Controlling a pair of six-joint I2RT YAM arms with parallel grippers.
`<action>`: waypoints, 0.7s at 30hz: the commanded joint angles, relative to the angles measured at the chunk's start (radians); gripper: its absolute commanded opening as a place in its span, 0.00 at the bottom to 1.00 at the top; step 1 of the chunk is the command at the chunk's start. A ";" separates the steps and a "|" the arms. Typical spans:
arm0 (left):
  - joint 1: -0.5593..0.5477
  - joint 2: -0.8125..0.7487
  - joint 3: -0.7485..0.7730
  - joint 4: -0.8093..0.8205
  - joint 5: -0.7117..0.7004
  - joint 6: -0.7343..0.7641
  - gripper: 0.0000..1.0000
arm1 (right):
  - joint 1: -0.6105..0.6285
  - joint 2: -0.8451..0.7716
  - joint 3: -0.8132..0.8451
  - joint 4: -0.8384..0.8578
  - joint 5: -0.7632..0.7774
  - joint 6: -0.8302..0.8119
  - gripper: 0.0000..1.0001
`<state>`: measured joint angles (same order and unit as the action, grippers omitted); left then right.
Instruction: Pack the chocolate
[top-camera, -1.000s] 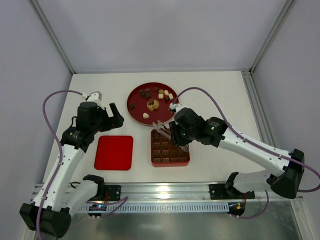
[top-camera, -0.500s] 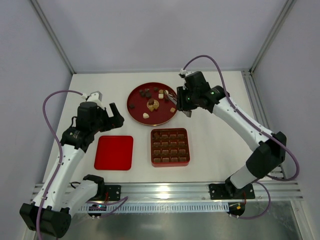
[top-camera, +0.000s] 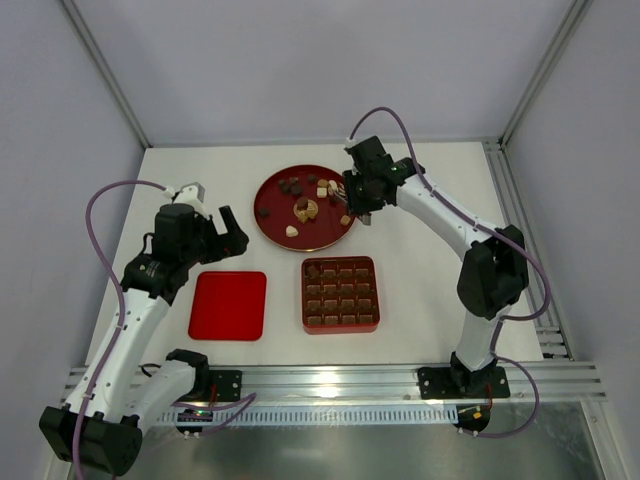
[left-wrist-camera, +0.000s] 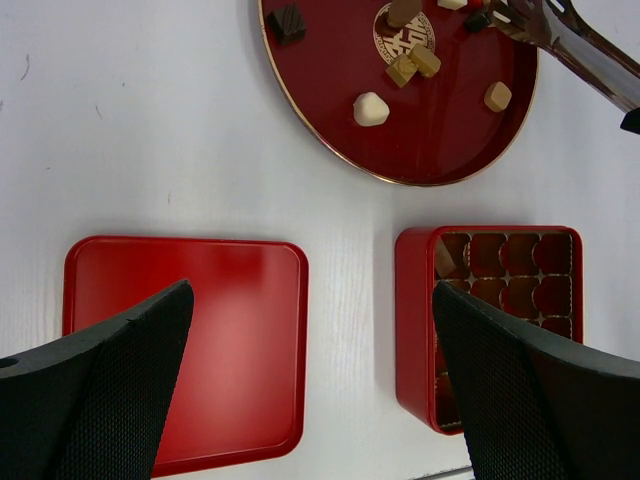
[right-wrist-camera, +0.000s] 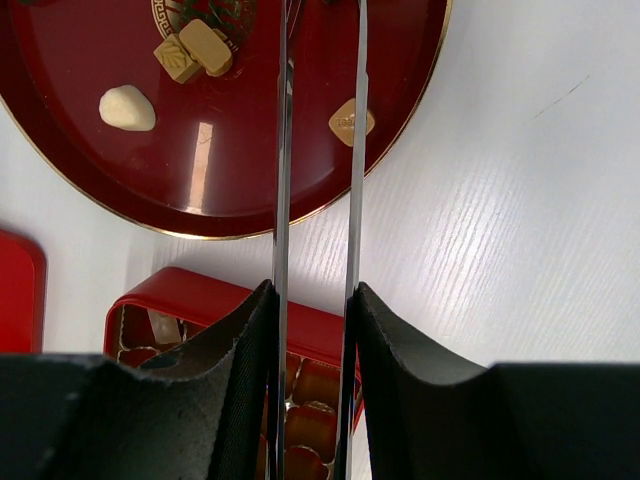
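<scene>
The right tool (top-camera: 345, 195) has swung from the box (top-camera: 340, 323) to the plate's (top-camera: 270, 226) right side. Its blades are slightly apart and the tips hidden, so I cannot tell whether it grips. Chocolate (top-camera: 291, 231) lies on the plate, so another pick looks due. Left of the plate, the left tool (top-camera: 228, 236) gapes.

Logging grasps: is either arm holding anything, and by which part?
The right gripper clamps metal tweezers by their middle, fingers outside both blades. The left gripper is open and holds nothing.
</scene>
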<state>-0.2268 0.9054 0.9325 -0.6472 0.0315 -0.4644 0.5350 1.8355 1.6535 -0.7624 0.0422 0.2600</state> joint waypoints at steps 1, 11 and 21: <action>0.003 -0.019 -0.003 0.015 0.018 0.000 1.00 | 0.000 -0.005 0.046 0.012 0.024 0.007 0.39; 0.003 -0.014 -0.004 0.017 0.024 0.000 1.00 | 0.002 0.022 0.035 0.034 -0.004 0.042 0.38; 0.003 -0.016 -0.004 0.017 0.022 0.000 1.00 | 0.002 0.064 0.055 0.038 -0.018 0.047 0.38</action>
<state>-0.2268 0.9054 0.9325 -0.6472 0.0391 -0.4644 0.5350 1.8858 1.6611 -0.7559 0.0357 0.2951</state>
